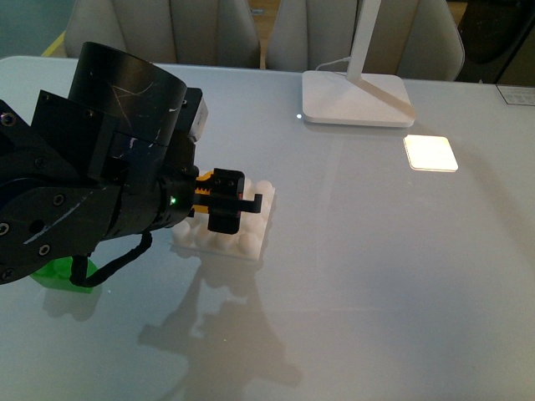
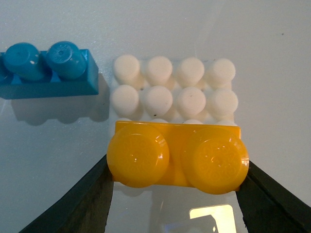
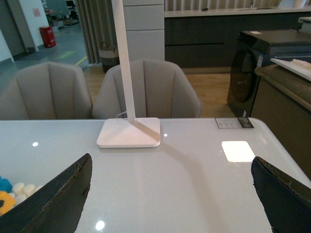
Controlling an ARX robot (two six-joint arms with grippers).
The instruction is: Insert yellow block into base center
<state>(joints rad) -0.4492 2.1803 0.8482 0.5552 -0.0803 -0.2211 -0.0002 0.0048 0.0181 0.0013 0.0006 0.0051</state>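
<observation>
Clamped on the yellow block (image 2: 176, 154), the left hand (image 2: 177, 170) holds it over the wrist-side edge of the base (image 2: 175, 87), long axis along the stud rows, the centre just beyond (the right hand (image 3: 170, 204), spread wide, hangs well away over the counter (image 3: 194, 170))

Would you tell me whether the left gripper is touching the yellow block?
Touching. The left wrist view shows the left gripper with a finger against each end of the yellow block.
</observation>
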